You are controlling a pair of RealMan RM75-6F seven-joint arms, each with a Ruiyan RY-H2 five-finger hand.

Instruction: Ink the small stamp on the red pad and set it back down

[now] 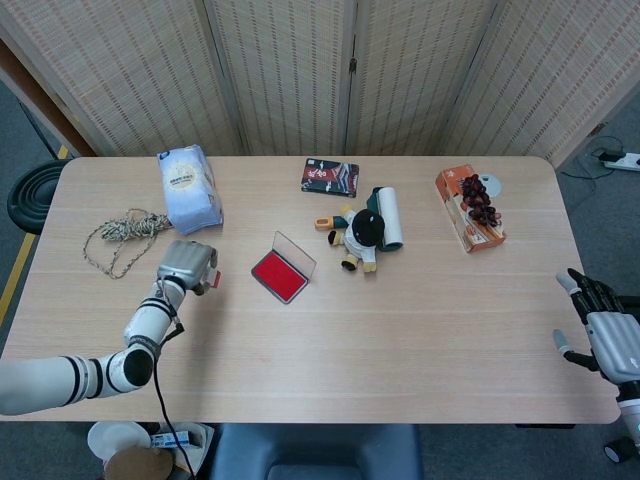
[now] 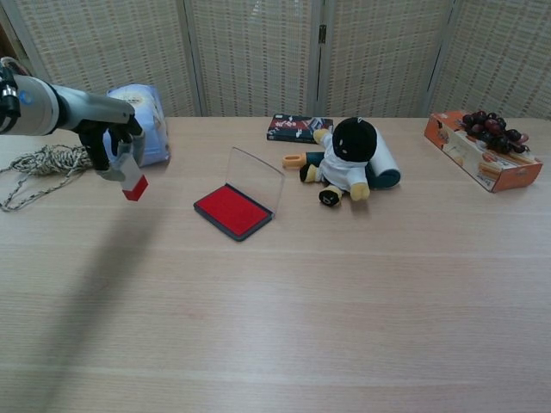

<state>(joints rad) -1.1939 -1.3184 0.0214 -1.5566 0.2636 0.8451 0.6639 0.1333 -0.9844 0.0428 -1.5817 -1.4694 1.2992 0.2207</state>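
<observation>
**Bench inventory: small stamp held in air, red pad open**

Left hand (image 1: 187,266): over the left part of the bench (image 1: 420,330), fingers (image 2: 114,138) clamped on the small stamp (image 2: 132,182). The chest view shows the stamp clear of the bench surface, its red end lowest and tilted, with a shadow on the wood below it. The stamp sits left of the ink pad and well apart from it.

Red ink pad (image 2: 232,209): lying on the bench near the centre, clear lid (image 2: 256,177) raised and leaning back behind the red surface. Nothing touches it.

Right hand (image 1: 603,330): at the right edge of the bench in the head view, holding nothing, fingers spread apart. Not seen in the chest view.

Other items on the bench:
- White-and-blue bag (image 1: 188,188), back left, just behind the left hand as the chest view sees it.
- Coil of rope (image 1: 122,235), far left, beside the bag.
- Dark packet with red print (image 1: 329,176), back centre, lying flat.
- Plush doll (image 2: 344,162) with a black head and white shirt, lying right of the ink pad, resting against a white roll (image 1: 389,216).
- Small orange piece (image 2: 294,160), just left of the doll.
- Orange carton (image 1: 466,222), back right, with a bunch of dark grapes (image 1: 479,202) on top.
- Small grey disc (image 1: 490,183), just beside the carton.

Woven folding screen (image 1: 350,70): standing behind the bench.
</observation>
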